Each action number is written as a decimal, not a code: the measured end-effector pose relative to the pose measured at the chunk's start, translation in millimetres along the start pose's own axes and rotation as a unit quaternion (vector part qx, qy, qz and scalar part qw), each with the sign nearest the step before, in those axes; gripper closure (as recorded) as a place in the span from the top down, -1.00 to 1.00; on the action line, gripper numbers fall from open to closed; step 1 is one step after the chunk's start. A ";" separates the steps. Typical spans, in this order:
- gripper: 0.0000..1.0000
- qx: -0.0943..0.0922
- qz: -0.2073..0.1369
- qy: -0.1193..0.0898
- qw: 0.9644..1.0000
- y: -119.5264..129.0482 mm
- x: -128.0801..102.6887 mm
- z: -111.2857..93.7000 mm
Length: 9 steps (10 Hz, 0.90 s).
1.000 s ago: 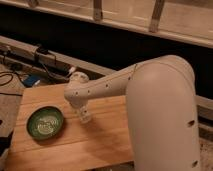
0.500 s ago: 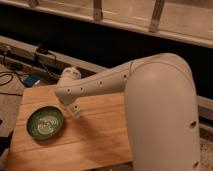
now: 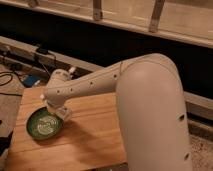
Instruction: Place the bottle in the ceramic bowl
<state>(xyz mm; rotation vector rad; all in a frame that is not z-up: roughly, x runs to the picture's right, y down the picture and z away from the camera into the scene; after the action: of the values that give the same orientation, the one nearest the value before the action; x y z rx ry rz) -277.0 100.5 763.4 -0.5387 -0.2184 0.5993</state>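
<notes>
Big white arm (image 3: 125, 82) swung left across the wooden worktop (image 3: 90, 135), now reaching down to the ceramic bowl (image 3: 44, 123). End effector (image 3: 59, 111) moved from well right of the bowl to just over its right rim, fingers together, likely clamped on the bottle (image 3: 64, 114), a pale shape at the rim. Looks close to the drop; letting go comes next.

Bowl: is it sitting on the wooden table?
Yes, the ceramic bowl rests on the wooden table, with the gripper just above its right rim.
</notes>
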 end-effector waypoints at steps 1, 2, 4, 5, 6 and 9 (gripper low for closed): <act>-1.00 -0.014 -0.021 0.002 1.000 18.6 -8.0 5.9; -1.00 -0.023 -0.034 0.003 0.999 30.6 -12.6 10.3; -0.98 -0.036 -0.054 0.008 0.998 48.0 -18.9 17.1; -0.87 -0.035 -0.053 0.008 0.998 46.7 -17.8 17.2; -0.66 -0.034 -0.052 0.008 0.998 45.1 -17.4 16.9; -0.07 -0.035 -0.052 0.009 0.998 46.4 -17.5 17.4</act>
<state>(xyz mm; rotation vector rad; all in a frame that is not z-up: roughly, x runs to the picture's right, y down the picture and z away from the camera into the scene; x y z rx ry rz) -319.2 129.7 752.2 -0.5970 -0.2508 0.4869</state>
